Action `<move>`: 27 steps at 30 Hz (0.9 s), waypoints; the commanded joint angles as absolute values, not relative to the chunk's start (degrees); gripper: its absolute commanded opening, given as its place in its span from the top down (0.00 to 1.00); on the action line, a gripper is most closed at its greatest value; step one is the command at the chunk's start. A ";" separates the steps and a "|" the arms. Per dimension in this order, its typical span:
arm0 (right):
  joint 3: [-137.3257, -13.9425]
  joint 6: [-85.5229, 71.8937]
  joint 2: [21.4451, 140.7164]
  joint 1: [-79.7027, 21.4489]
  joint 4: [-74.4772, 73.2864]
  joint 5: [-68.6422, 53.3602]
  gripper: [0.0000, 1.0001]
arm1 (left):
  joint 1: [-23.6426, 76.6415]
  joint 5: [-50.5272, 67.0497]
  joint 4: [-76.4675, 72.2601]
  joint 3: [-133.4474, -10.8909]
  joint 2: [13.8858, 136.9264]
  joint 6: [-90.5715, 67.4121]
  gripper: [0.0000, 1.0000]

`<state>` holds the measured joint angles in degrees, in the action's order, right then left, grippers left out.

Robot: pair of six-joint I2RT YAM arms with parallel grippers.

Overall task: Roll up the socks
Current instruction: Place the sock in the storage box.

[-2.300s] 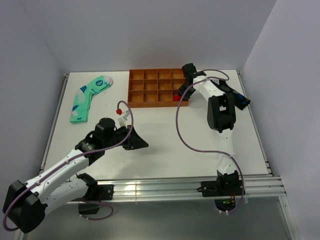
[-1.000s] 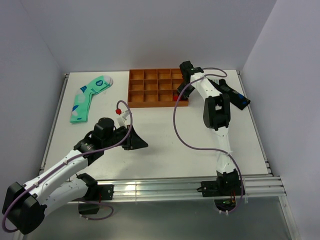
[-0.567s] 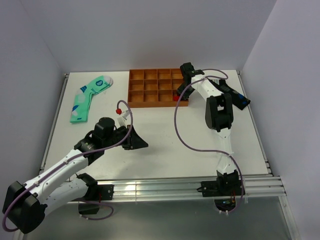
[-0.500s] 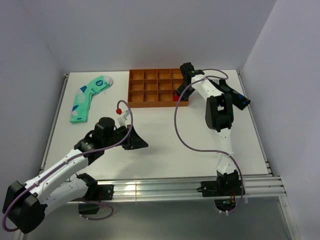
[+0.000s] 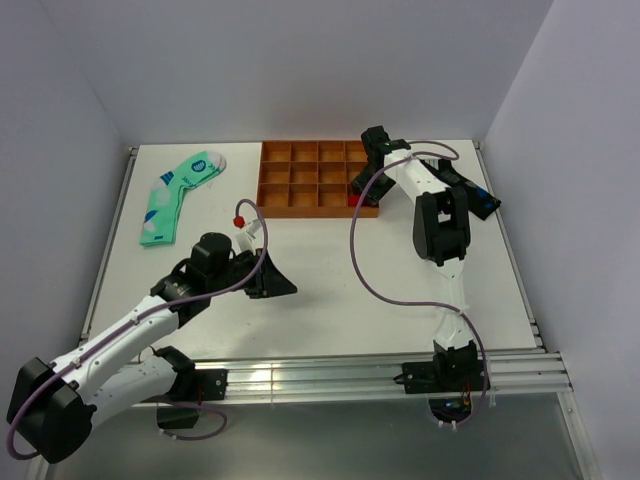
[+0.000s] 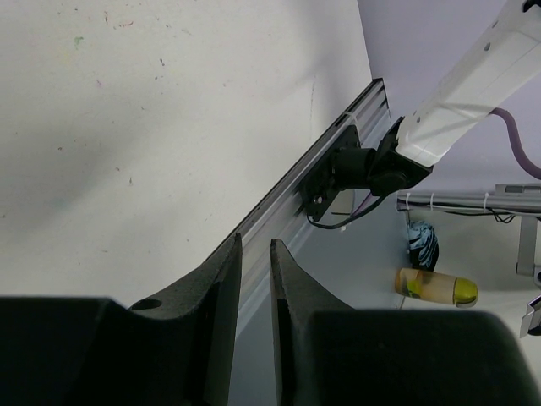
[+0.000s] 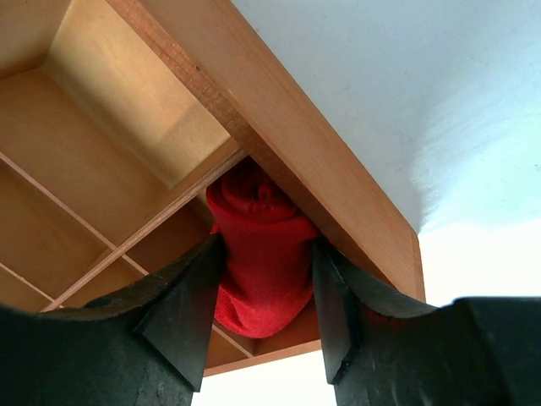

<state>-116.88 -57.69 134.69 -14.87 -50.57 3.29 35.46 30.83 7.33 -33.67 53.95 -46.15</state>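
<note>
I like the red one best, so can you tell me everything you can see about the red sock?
The red sock is rolled into a fat, soft bundle of fuzzy-looking fabric. It sits in a compartment at the near right corner of the orange wooden tray, pressed against the dividers. The right gripper has a black finger on each side of it, right at its sides. From the top camera only a small red patch shows.

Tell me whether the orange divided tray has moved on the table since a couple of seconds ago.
Yes. The orange divided tray has slid slightly right and away from the back wall, judged against the mint-green sock, which has stayed put.
</note>
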 commanded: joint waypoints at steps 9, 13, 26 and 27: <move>-120.93 -56.60 130.69 -14.94 -55.72 2.81 0.43 | 34.80 31.82 4.75 -35.51 55.11 -45.70 0.75; -123.48 -56.16 130.69 -14.94 -57.13 2.64 0.39 | 34.63 31.90 4.75 -35.86 56.07 -45.44 0.75; -120.24 -56.16 126.75 -14.94 -58.01 2.72 0.39 | 32.96 33.05 4.48 -36.30 58.27 -44.39 0.75; -119.80 -56.08 126.22 -14.94 -58.01 2.81 0.39 | 32.70 32.96 4.66 -36.65 58.36 -44.21 0.75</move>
